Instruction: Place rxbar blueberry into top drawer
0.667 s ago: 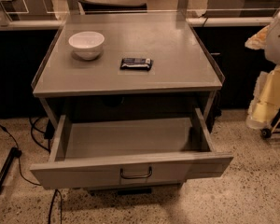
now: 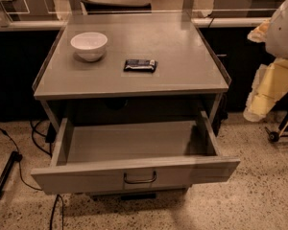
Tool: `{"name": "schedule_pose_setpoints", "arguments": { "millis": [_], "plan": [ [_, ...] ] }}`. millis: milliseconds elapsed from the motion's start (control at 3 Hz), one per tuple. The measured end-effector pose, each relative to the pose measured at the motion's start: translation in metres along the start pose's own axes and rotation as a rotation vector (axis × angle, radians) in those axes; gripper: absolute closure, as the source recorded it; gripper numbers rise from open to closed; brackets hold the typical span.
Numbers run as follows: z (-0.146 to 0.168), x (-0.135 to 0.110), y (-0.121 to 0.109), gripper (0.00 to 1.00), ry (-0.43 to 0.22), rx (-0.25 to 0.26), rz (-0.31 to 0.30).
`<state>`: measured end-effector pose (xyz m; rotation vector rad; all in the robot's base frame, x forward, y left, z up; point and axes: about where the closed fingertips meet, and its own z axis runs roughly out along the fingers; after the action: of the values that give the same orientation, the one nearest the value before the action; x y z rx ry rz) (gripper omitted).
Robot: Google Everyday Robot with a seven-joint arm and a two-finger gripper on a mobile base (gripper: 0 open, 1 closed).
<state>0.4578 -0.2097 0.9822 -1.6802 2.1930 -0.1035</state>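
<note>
The rxbar blueberry (image 2: 140,65) is a small dark bar with pale lettering. It lies flat on the grey cabinet top (image 2: 182,47), near the middle and right of the white bowl. The top drawer (image 2: 134,174) below is pulled open toward me, and its grey inside (image 2: 134,140) holds nothing. Its dark bar handle (image 2: 139,178) sits at the centre of the front panel. My gripper is open. Its yellowish fingers and the white end of my arm (image 2: 278,56) show at the right edge, away from the bar and the drawer.
A white bowl (image 2: 89,45) stands at the top's back left. The top has raised side rims (image 2: 212,47). Cables (image 2: 19,157) and a dark stand leg (image 2: 2,183) lie on the speckled floor at the left. A small wheel (image 2: 273,136) is on the floor at the right.
</note>
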Motion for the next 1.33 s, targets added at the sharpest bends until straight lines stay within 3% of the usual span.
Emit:
{"name": "schedule_pose_setpoints", "arguments": {
  "millis": [333, 1000, 1333],
  "plan": [
    [0.012, -0.018, -0.024, 0.0, -0.068, -0.011, 0.023],
    [0.061, -0.078, -0.094, 0.0, -0.23, -0.062, 0.124],
    [0.083, -0.112, -0.115, 0.0, -0.299, -0.03, 0.185]
  ]
}}
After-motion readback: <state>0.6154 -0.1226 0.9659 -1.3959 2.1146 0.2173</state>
